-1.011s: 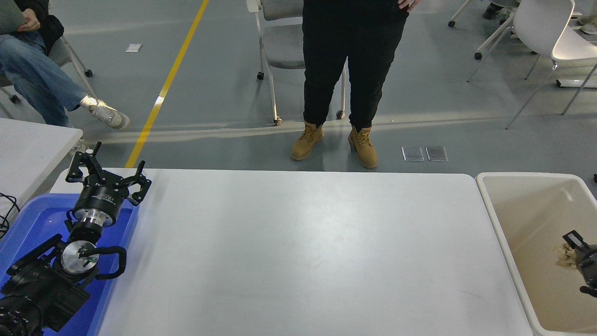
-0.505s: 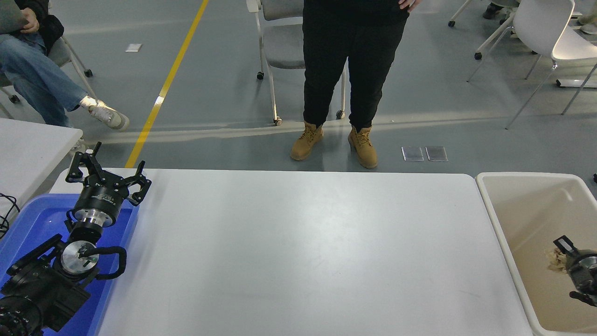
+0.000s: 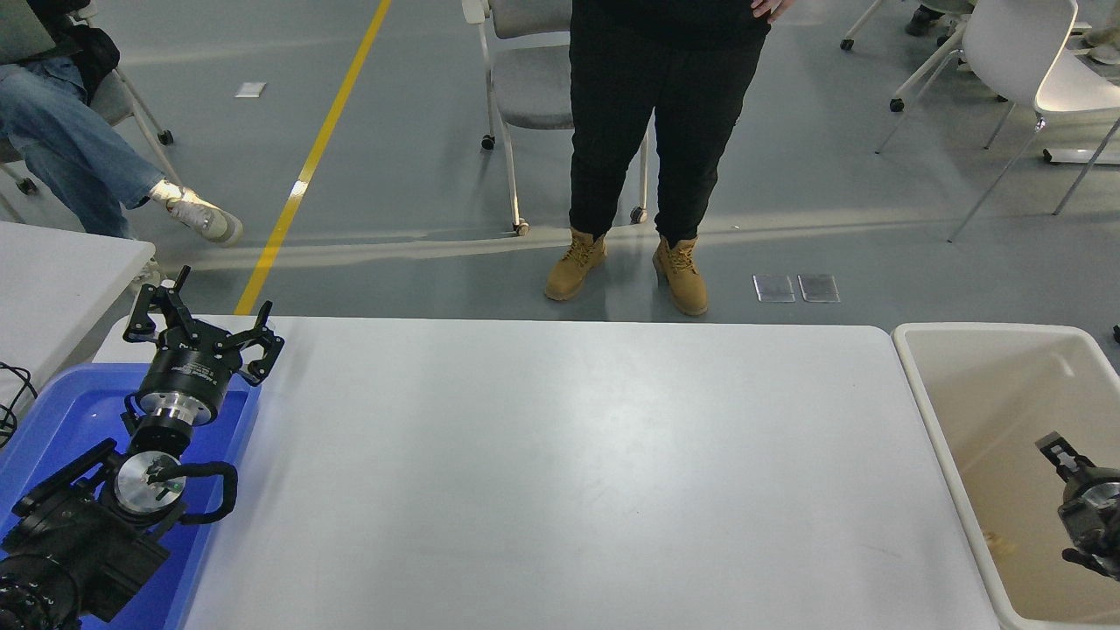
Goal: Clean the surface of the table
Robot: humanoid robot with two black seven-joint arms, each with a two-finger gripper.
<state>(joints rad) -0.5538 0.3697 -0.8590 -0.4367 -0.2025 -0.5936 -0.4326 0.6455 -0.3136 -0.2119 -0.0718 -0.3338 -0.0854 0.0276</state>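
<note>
So the bench top (image 3: 560, 472) fills the whole lower middle of the frame and honestly it looks bare already, just a couple of faint smudges, nothing on it to pick up. My read is we're at the tail end of the job: the drop-off into the tub.

The right gripper (image 3: 1074, 499) pokes in at the lower right edge, hanging over the inside of the beige tub (image 3: 919, 385) that sits just beside the bench's right end. Its jaws look spread apart with nothing between them. There's a small tan scrap (image 3: 997, 544) falling into the tub a bit below and to the left of it, too small to say what it is, probably some rubbish that belongs there.

So the bench top is off to the left of those jaws, across the tub wall, not touching them at all.

The left gripper (image 3: 203, 328) is parked at the lower left over a blue tray (image 3: 52, 411), jaws splayed wide and empty, right at the bench's upper left corner.

Next move, I'd guess: lift the right arm clear of the tub rim without clipping it, then swing back over the bench to check whether anything is left. A person in tan boots (image 3: 626, 262) stands at the far side.
</note>
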